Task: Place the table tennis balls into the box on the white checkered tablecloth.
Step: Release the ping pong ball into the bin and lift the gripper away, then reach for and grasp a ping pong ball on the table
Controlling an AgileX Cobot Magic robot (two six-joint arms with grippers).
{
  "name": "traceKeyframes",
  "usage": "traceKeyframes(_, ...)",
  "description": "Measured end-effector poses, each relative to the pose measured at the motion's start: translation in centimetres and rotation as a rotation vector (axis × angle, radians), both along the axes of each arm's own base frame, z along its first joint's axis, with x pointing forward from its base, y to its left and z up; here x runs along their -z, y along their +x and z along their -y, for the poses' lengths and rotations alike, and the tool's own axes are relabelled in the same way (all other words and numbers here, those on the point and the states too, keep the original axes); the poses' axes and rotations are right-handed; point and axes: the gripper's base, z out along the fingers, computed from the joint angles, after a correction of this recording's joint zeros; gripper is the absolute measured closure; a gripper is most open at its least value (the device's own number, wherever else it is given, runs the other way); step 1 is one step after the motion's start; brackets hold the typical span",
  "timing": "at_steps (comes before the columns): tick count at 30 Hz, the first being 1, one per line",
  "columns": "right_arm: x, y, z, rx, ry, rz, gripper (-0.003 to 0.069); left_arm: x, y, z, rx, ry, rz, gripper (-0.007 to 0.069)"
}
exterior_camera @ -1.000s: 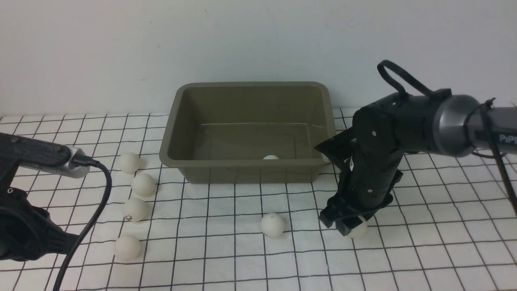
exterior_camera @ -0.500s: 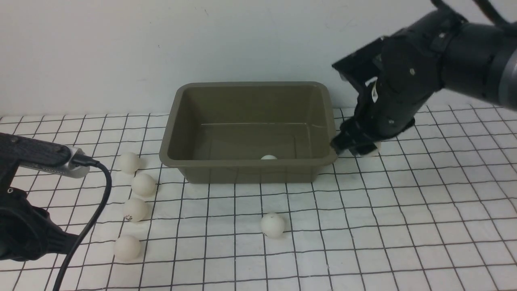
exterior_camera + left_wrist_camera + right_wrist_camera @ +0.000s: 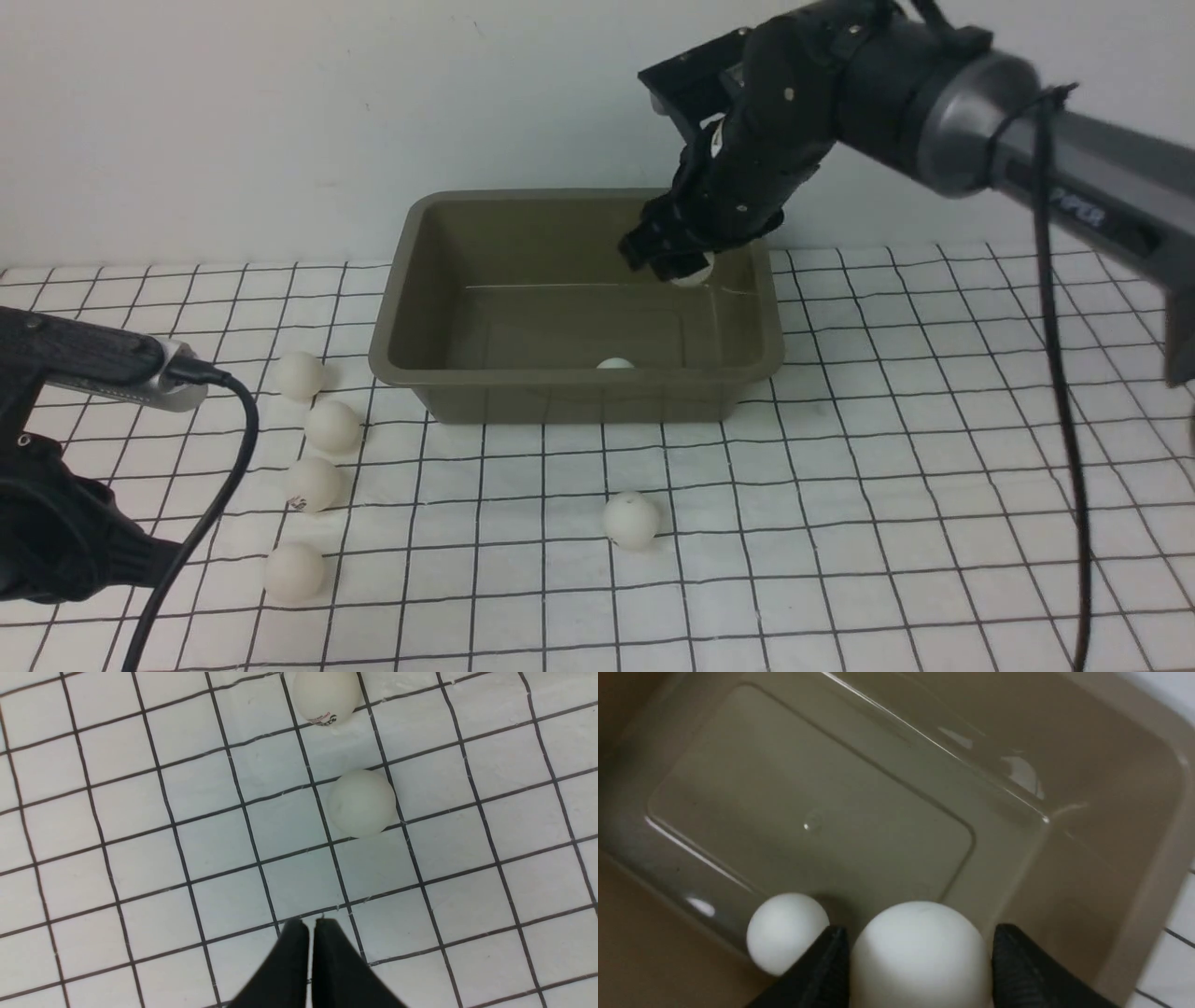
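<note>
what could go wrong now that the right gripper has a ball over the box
1. The right gripper holds a ball well above the box floor; dropped from there, it may bounce out over the rim.
2. It hangs near the box's right wall, so the ball could strike the slope and kick sideways, or hit the ball already inside.

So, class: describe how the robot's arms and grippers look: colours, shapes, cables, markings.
The right arm has a black screw-dotted wrist, a rounded grey metal joint, a dark link with pale lettering and a thin black cable alongside. The right gripper has ridged fingers, also black. The left arm is black, with a silver plug feeding a black cord. The left gripper has two slim, tapering black fingers.
</note>
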Motion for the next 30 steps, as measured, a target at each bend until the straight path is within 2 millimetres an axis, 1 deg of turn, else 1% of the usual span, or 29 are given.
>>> traceKeyframes(3,1.8,1.0,-0.6,-0.019,-0.022,-0.022,0.0302,0.0,0.0,0.0,0.000,0.000,0.000,0.0628)
traceKeyframes(6,2.7,1.7,-1.0,-0.027,-0.029,-0.025,0.0302,0.0,0.0,0.0,0.000,0.000,0.000,0.0628)
traceKeyframes(11,2.9,2.2,-1.2,-0.031,-0.026,-0.014,0.0273,0.0,0.0,0.0,0.000,0.000,0.000,0.0628)
traceKeyframes(14,2.8,2.2,-1.2,-0.031,-0.026,-0.018,0.0205,0.0,0.0,0.0,0.000,0.000,0.000,0.0628)
traceKeyframes(15,2.8,2.2,-1.2,-0.031,-0.026,-0.018,0.0205,0.0,0.0,0.0,0.000,0.000,0.000,0.0628)
traceKeyframes(17,2.4,1.9,-1.2,-0.030,-0.023,-0.034,0.0194,0.0,0.0,0.0,0.000,0.000,0.000,0.0628)
traceKeyframes(18,1.9,1.6,-1.1,-0.029,-0.015,-0.042,0.0193,0.0,0.0,0.0,0.000,0.000,0.000,0.0628)
traceKeyframes(24,-2.6,-0.9,-0.2,-0.036,0.000,-0.112,0.0189,0.0,0.0,0.0,0.000,0.000,0.000,0.0628)
traceKeyframes(25,-2.6,-0.9,-0.2,-0.036,0.000,-0.112,0.0189,0.0,0.0,0.0,0.000,0.000,0.000,0.0628)
traceKeyframes(27,-4.3,-1.8,-0.1,-0.036,0.052,-0.117,0.0189,0.0,0.0,0.0,0.000,0.000,0.000,0.0628)
traceKeyframes(30,-4.5,-2.6,-0.6,-0.046,0.086,-0.145,0.0189,0.0,0.0,0.0,0.001,0.000,0.000,0.0628)
